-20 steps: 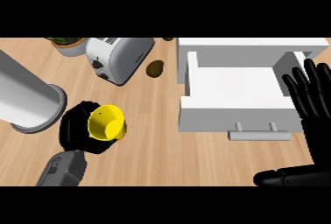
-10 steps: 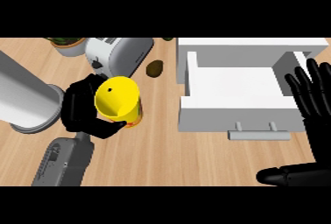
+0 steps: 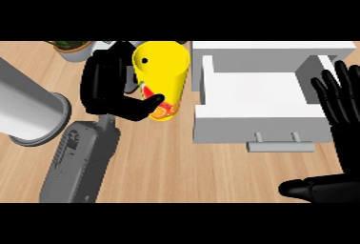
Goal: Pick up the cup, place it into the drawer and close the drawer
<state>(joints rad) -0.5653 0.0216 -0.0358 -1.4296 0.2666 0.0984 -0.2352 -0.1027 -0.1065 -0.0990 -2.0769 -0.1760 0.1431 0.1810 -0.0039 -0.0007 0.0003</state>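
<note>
A tall yellow cup [image 3: 163,71] with a fruit picture near its base is held up above the counter, left of the drawer. My left hand [image 3: 112,90] is shut on it, fingers at its left side and the thumb curled across its lower front. The white drawer [image 3: 256,125] stands pulled open at the right, its grey handle [image 3: 280,145] facing me and its inside bare. My right hand [image 3: 343,107] stays open at the right edge, fingers up beside the drawer's right wall, thumb low at the bottom right.
A large grey cylinder [image 3: 25,112] stands at the left edge. A potted plant [image 3: 70,47] shows at the top left. The lifted cup and my left hand hide what stands behind them on the wooden counter [image 3: 183,171].
My left hand has raised the cup off the counter and carried it up and right toward the drawer, so it looks much larger. The right hand has not moved.
</note>
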